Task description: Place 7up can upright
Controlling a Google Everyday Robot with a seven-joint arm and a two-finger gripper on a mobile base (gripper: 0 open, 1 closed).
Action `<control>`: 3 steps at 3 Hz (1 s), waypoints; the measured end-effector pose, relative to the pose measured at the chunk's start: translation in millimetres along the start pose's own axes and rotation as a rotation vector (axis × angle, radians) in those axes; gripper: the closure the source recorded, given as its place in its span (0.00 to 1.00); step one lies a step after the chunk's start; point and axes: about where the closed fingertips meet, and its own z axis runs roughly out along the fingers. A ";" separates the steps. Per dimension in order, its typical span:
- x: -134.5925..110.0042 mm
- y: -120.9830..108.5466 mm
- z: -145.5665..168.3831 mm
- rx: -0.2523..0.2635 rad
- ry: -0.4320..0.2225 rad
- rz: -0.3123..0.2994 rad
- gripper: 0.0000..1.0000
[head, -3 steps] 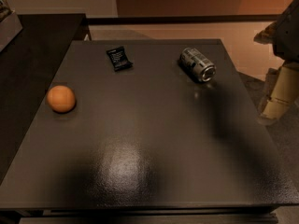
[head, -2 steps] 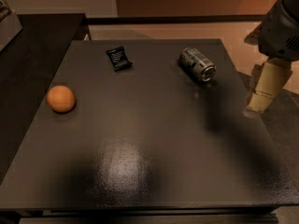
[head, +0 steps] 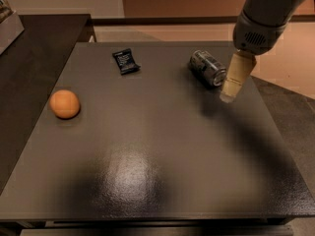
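The 7up can (head: 207, 68) is a silvery-grey can lying on its side at the back right of the dark table (head: 147, 146), its shiny top facing front-right. My gripper (head: 229, 95) hangs from the grey arm that comes in at the top right. Its pale fingers point down just to the right of the can, close beside its top end and above the table. It holds nothing.
An orange (head: 64, 103) sits at the table's left side. A flat black snack packet (head: 126, 61) lies at the back, left of the can. A darker counter (head: 34, 58) adjoins the table on the left. The table's right edge is near the gripper.
The arm has moved in from the right edge toward the left, and the gripper now sits right beside the can. The can, orange and packet have not moved.
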 end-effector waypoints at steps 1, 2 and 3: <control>-19.7 -33.4 13.7 0.029 0.051 0.151 0.00; -41.8 -64.7 24.6 0.046 0.074 0.323 0.00; -58.1 -84.9 37.5 0.038 0.080 0.476 0.00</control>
